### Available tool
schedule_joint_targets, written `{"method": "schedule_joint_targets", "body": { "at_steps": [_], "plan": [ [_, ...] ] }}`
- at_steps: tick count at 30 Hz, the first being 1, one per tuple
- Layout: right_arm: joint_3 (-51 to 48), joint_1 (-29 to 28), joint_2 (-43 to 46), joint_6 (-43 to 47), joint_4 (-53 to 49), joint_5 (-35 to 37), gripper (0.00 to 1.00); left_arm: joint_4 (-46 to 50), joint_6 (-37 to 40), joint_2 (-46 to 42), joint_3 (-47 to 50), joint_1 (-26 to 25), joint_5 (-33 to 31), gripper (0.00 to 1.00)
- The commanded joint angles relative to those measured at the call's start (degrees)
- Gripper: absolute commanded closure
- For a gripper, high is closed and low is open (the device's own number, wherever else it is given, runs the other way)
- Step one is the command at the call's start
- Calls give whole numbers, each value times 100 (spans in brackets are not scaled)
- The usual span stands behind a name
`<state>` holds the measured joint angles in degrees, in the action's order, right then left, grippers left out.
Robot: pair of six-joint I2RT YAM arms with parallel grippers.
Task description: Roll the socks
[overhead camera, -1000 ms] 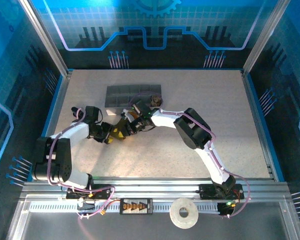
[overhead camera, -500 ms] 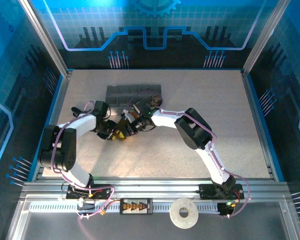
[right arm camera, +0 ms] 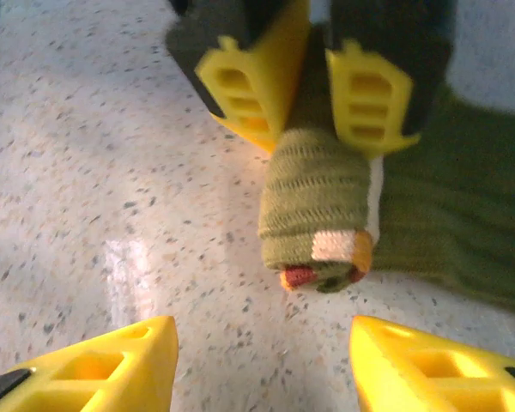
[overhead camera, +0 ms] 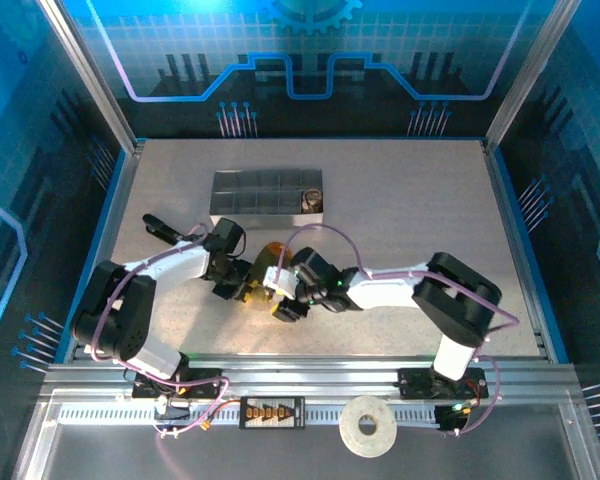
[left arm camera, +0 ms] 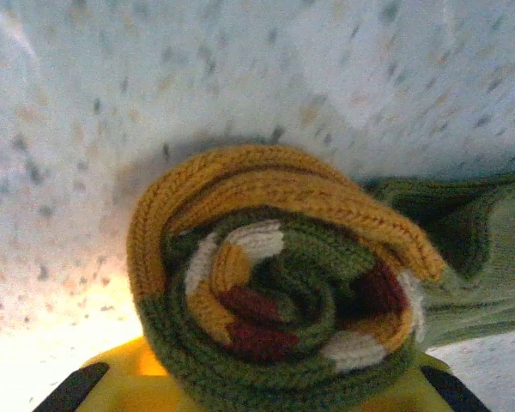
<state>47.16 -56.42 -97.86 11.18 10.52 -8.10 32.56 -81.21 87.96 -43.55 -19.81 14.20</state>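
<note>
The olive green sock (left arm camera: 279,292) with orange, white and dark red stripes is wound into a tight roll, seen end on in the left wrist view. My left gripper (left arm camera: 257,390) is shut on that roll; its yellow fingers (right arm camera: 249,86) clamp it from both sides in the right wrist view. The roll (right arm camera: 318,206) sticks out toward my right gripper (right arm camera: 262,360), which is open and a short way back from it. An unrolled olive part (right arm camera: 463,223) lies flat on the table. From above, both grippers (overhead camera: 245,287) (overhead camera: 278,292) meet mid-table. The beige-brown sock (overhead camera: 312,200) sits rolled in the tray.
The grey divided tray (overhead camera: 250,192) stands behind the grippers, toward the back left of the speckled table (overhead camera: 410,220). A white tape roll (overhead camera: 368,427) lies on the rail in front of the arm bases.
My right gripper has opened, let go of the sock and pulled back toward the near side. My left gripper has shut on the roll and moved right.
</note>
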Motion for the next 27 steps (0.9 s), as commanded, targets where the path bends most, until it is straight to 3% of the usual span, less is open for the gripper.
{"method": "schedule_joint_targets", "body": {
  "at_steps": [1, 3, 19, 24, 27],
  "plan": [
    [-265, -274, 304, 906, 890, 1254, 44, 1410, -914, 515, 463, -351, -182, 100],
    [-428, -414, 325, 1007, 1206, 1576, 43, 1447, -1057, 608, 379, -439, -186, 100],
    [175, -756, -491, 1023, 852, 1695, 49, 1974, -833, 1655, -732, -502, -317, 100],
    [286, -754, -852, 994, 709, 2007, 53, 2050, -715, 1728, -906, -498, -338, 100],
    [514, -756, -1030, 1005, 654, 2195, 61, 2053, -638, 1752, -972, -495, -313, 100]
  ]
}}
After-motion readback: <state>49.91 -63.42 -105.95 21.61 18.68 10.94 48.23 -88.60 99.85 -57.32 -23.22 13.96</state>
